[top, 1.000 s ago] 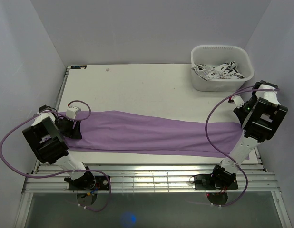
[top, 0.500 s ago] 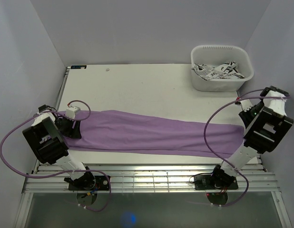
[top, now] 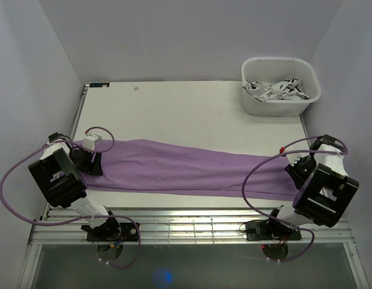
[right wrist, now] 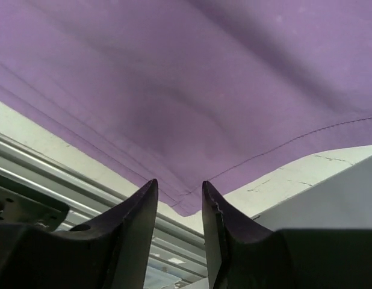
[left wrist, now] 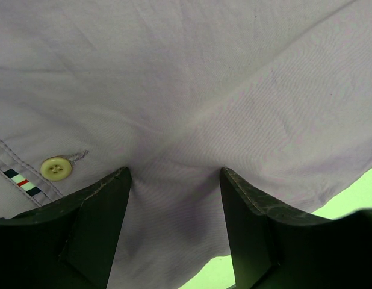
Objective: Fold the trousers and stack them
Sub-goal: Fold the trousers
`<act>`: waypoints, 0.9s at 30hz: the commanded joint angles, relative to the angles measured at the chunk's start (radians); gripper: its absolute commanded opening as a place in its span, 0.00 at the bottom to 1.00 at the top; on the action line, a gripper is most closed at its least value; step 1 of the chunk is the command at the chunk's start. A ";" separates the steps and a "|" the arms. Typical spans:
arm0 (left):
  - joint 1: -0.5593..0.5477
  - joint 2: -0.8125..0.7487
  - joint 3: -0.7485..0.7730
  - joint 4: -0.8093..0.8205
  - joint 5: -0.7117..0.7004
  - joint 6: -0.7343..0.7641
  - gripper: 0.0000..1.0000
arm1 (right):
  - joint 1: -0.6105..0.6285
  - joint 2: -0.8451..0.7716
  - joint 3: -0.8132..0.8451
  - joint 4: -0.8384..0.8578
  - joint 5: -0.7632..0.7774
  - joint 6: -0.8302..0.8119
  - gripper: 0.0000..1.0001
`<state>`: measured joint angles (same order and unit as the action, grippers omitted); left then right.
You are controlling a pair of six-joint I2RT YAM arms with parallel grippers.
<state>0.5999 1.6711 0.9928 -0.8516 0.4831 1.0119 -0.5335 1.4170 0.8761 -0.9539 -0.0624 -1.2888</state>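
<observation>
The white table (top: 192,114) carries the spread-out lilac trousers (top: 186,168) and a white tub (top: 276,107).

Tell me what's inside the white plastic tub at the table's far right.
The white plastic tub holds crumpled white fabric with black print, spread across the bottom. Anything beneath that fabric is covered and cannot be seen.

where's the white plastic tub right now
In the top view, the white plastic tub sits at the far right corner of the table, holding crumpled black-and-white printed material, beyond the right end of the lilac fabric trousers.
</observation>
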 commanded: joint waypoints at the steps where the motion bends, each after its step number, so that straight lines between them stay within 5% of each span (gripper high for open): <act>1: 0.006 0.064 -0.039 0.069 -0.107 0.008 0.74 | 0.004 0.011 -0.028 0.110 0.055 -0.260 0.45; 19: 0.008 0.062 -0.026 0.063 -0.135 0.017 0.74 | -0.032 0.040 -0.072 0.093 0.190 -0.380 0.54; 27: 0.008 0.065 -0.025 0.066 -0.126 0.013 0.74 | -0.051 0.080 -0.081 0.079 0.194 -0.376 0.45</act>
<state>0.5999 1.6737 0.9977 -0.8524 0.4770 1.0115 -0.5816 1.4818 0.7891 -0.8391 0.1268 -1.6402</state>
